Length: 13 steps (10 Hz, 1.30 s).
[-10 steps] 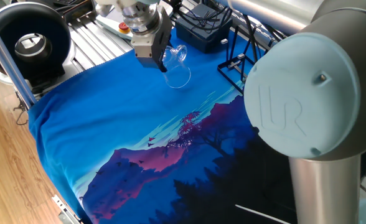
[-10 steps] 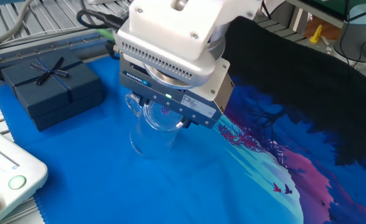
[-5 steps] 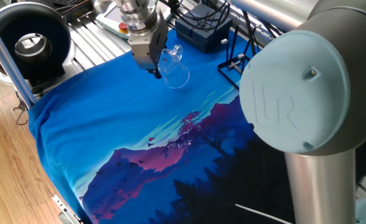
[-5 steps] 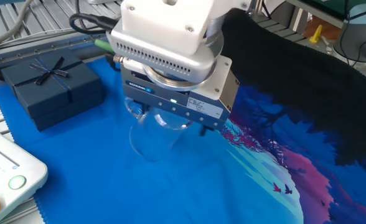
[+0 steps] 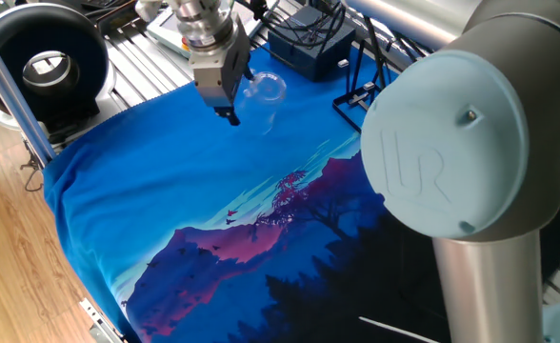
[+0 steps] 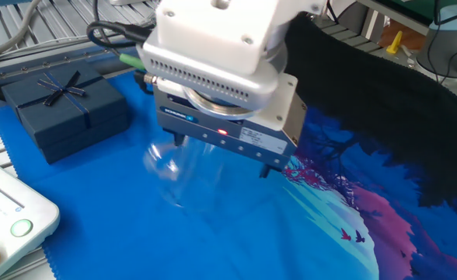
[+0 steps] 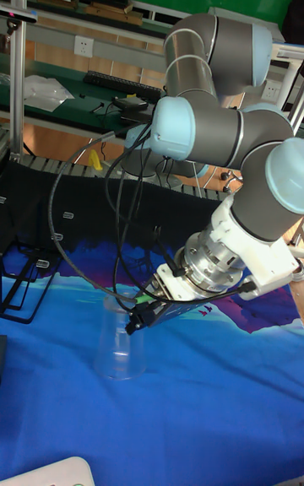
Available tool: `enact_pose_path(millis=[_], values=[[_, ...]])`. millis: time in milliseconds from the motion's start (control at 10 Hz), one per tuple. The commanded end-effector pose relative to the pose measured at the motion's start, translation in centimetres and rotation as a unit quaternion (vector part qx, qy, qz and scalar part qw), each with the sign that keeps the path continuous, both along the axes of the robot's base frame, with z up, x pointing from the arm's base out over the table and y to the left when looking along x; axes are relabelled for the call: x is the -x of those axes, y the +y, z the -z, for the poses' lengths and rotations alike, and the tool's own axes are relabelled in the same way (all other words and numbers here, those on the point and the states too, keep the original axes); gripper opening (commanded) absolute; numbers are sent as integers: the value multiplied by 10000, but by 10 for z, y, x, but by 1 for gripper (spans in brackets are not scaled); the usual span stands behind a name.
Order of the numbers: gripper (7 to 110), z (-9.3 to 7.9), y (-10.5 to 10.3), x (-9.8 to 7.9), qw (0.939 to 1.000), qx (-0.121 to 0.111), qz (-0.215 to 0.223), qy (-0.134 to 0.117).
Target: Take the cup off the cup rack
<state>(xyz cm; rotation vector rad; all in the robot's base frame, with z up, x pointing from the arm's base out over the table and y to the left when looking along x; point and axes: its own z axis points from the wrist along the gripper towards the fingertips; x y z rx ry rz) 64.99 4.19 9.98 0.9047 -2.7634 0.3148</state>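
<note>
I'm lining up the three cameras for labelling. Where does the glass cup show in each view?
One fixed view: the cup sits upper centre, just right of the tool, on the blue cloth.
The other fixed view: left of centre, faint, under the tool.
Tall fixed view: lower left, inverted on the cloth, by the tool.
Shared landmark: the blue cloth.

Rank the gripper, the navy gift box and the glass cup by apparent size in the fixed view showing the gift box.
1. gripper, though it sits nearest the camera
2. navy gift box
3. cup, partly hidden under the gripper
</note>
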Motion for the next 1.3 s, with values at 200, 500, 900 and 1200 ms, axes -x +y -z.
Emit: enact_pose_path(millis=[200,500,900,1200], values=[[88,4,5,7,9996,124,229,50],[88,6,8,17,9992,55,383,127],[88,-2,-12,37,9975,318,446,435],[88,-5,-28,58,9953,338,521,748]])
